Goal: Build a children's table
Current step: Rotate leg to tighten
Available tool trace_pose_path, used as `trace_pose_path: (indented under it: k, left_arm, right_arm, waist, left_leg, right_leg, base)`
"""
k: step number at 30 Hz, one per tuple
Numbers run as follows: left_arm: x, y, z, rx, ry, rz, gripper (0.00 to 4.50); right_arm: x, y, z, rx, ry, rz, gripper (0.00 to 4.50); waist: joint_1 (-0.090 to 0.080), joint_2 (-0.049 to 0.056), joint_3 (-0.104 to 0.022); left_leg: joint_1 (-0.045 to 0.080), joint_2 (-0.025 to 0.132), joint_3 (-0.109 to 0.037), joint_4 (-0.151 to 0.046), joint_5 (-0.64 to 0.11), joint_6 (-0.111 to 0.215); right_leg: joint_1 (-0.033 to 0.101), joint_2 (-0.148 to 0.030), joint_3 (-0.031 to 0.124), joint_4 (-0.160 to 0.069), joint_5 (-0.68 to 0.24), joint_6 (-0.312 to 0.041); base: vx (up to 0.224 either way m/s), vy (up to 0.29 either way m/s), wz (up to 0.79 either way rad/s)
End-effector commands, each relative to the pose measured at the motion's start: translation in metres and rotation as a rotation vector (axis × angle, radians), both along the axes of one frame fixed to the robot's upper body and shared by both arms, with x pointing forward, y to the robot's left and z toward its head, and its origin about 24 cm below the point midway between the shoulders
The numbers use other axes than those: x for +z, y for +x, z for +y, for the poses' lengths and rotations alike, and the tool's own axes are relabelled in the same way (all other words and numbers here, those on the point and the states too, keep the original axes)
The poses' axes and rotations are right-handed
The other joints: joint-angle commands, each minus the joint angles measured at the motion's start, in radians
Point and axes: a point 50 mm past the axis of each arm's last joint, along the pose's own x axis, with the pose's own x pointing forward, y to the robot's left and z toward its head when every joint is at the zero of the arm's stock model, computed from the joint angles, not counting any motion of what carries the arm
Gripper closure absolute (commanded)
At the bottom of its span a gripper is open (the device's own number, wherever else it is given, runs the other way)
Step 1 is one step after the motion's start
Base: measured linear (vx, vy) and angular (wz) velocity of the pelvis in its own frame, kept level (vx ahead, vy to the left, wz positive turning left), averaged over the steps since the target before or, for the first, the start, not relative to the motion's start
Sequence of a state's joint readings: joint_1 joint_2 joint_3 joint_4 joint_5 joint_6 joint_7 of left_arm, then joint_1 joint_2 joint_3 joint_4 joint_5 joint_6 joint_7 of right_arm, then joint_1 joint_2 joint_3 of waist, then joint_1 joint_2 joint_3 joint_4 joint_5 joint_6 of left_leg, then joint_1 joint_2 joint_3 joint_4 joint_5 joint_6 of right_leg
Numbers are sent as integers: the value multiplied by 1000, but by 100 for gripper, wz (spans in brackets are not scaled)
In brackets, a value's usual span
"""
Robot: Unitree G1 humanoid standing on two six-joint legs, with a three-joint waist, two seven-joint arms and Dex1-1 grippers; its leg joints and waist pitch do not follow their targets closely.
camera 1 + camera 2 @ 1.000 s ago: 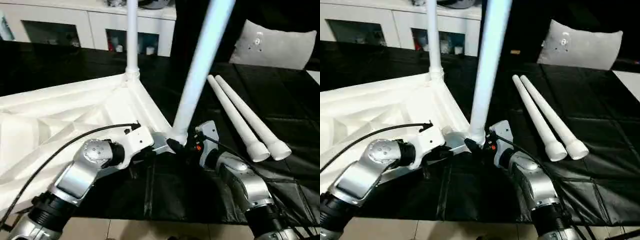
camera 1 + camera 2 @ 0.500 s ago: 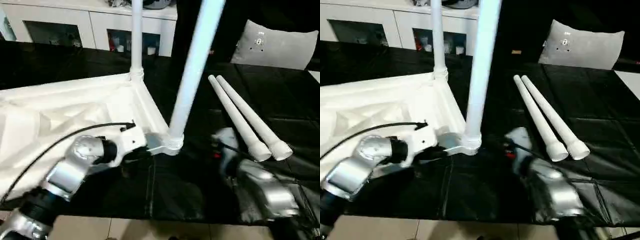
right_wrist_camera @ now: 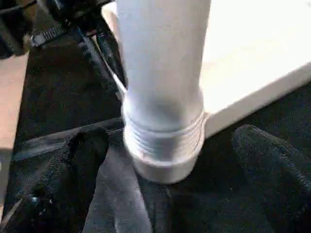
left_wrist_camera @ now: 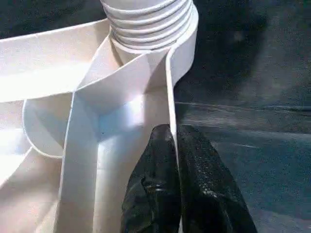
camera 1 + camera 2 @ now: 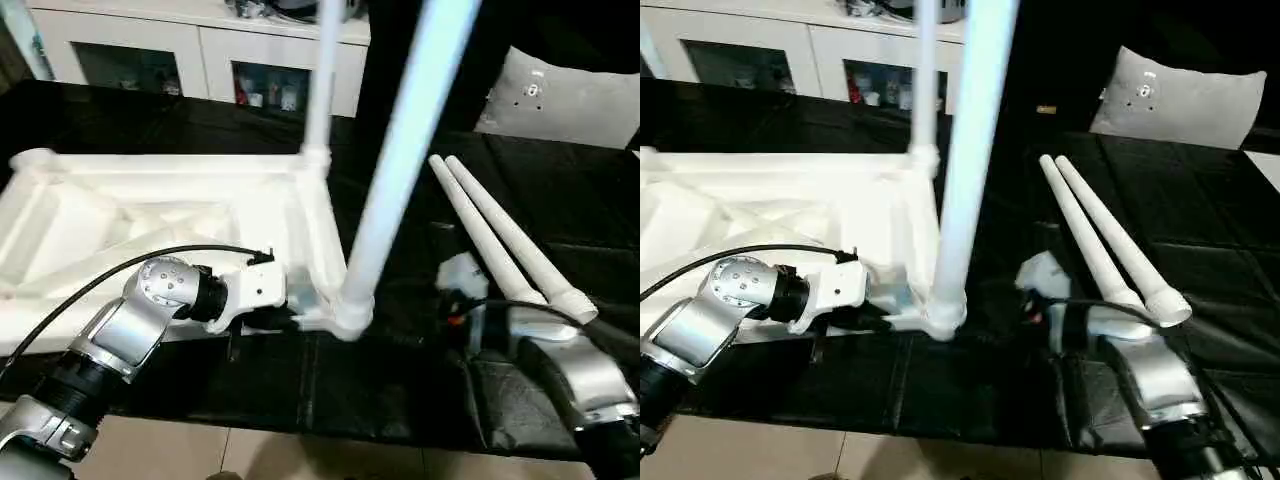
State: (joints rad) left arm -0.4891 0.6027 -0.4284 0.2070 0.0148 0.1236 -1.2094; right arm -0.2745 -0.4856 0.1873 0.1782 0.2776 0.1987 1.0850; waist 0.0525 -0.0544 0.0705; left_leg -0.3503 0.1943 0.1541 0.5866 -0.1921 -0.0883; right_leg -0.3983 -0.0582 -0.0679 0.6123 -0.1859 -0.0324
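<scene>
The tabletop point(image 5: 150, 220) is laid upside down on the black cloth point(image 5: 400, 380), ribbed underside up, so the corner sockets face upward for the legs. Two legs are already stood in it: a far leg point(image 5: 318, 80) at the back corner & a near leg point(image 5: 400, 170) in the front corner socket point(image 5: 345, 315), close to the table edge nearest the robot. The near leg leans a bit to the right, so prob. not fully seated; that's a judgement only.

The left gripper point(image 4: 176, 184) is pinched shut on the thin rim wall of the top point(image 4: 170, 97), one black finger each side, just beside the near leg's threaded collar point(image 4: 146, 24). This hold is presumably meant to keep the top from sliding or turning while the leg is worked.

The right gripper point(image 3: 170, 179) is spread wide, fingers either side of the leg base w/o touching it; nothing is held. It is seen a short way to the right of the socket in the head views.

Two spare legs point(image 5: 500, 240) are left lying side by side on the cloth to the right, thick ends toward the robot, within reach of the right arm. A grey cushion point(image 5: 560, 95) is propped further back.
</scene>
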Motion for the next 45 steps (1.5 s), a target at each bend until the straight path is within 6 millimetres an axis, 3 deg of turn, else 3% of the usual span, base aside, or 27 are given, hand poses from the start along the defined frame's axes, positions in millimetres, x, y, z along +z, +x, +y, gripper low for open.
trace_pose_path:
  k: [1, 7, 14, 20, 29, 31, 33, 34, 36, 38, 41, 43, 45]
  left_arm:
    - [-1, -4, -10, -94, 23, 13, 450]
    - [0, -4, -14, -146, 37, 9, 450]
    - [0, -3, -14, -158, 44, 6, 450]
    - [0, -3, -13, -159, 47, 4, 450]
    - [0, -2, -13, -105, 1, 29, 450]
    - [1, 2, -18, 13, -60, 33, 450]
    - [1, 3, -19, 50, -75, 33, 450]
    - [1, 6, -22, 101, -94, 27, 450]
    - [2, 8, -28, 165, -111, 16, 450]
    - [2, 14, -38, 272, -131, -4, 450]
    - [3, 18, -54, 371, -164, -17, 450]
    - [7, 21, -78, 447, -222, -11, 450]
    - [14, 23, -101, 488, -272, -27, 450]
  right_arm:
    - [4, 3, 1, 25, -17, -23, 1]
    - [1, 8, 15, 99, -22, -9, 39]
    - [-1, 9, 20, 128, -15, 6, 110]
    - [-2, 9, 21, 145, -10, 22, 165]
    - [-8, 1, 24, 120, 46, 105, 179]
    - [-14, -3, 33, 28, 78, 142, 180]
    - [-16, -4, 36, -4, 85, 148, 180]
    - [-19, -2, 41, -67, 89, 147, 180]
    - [-23, 0, 47, -154, 104, 145, 180]
    - [-27, 6, 57, -296, 130, 141, 180]
    - [-31, 13, 64, -433, 148, 139, 180]
    - [-34, 20, 71, -573, 163, 159, 180]
    - [-34, 29, 77, -696, 164, 168, 180]
  waist:
    - [-3, 20, -71]
    - [2, 16, -72]
    - [5, 14, -76]
    - [6, 14, -74]
    - [7, 15, -75]
    - [7, 17, -73]
    - [5, 15, -71]
    - [0, 17, -64]
    - [-2, 16, -60]
    - [-11, 12, -59]
    - [-23, 11, -59]
    - [-27, 12, -58]
    - [-29, 13, -62]
  left_leg:
    - [4, 36, 3, -64, -176, 32]
    - [1, 36, 2, -63, -186, 21]
    - [2, 36, 3, -60, -145, 27]
    - [2, 36, 4, -61, -168, 22]
    - [2, 35, 5, -60, -148, 24]
    - [3, 38, 5, -62, -140, 17]
    - [1, 35, 3, -64, -163, 10]
    - [-1, 33, 3, -67, -198, 0]
    - [7, 31, 1, -67, -250, -16]
    - [1, 31, -4, -71, -267, -25]
    - [1, 30, -4, -69, -271, -22]
    - [3, 27, -4, -66, -279, -14]
    - [1, 28, -3, -65, -263, -14]
  right_leg:
    - [56, -73, 54, -71, -185, -214]
    - [57, -74, 53, -71, -213, -203]
    - [58, -72, 53, -62, -146, -211]
    - [57, -74, 53, -68, -199, -199]
    - [59, -72, 54, -63, -156, -209]
    - [58, -72, 54, -60, -139, -210]
    - [58, -73, 51, -66, -187, -202]
    - [54, -71, 50, -74, -267, -182]
    - [46, -75, 48, -90, -399, -146]
    - [47, -76, 46, -95, -464, -108]
    - [42, -75, 45, -100, -474, -100]
    - [37, -74, 43, -107, -492, -96]
    - [39, -73, 46, -102, -444, -102]
  base:
    - [0, 0, 0]
    - [0, 0, 0]
    - [0, 0, 0]
    - [0, 0, 0]
    - [0, 0, 0]
    - [0, 0, 0]
    - [0, 0, 0]
    - [0, 0, 0]
    - [0, 0, 0]
    - [0, 0, 0]
    - [0, 0, 0]
    - [0, 0, 0]
    - [0, 0, 0]
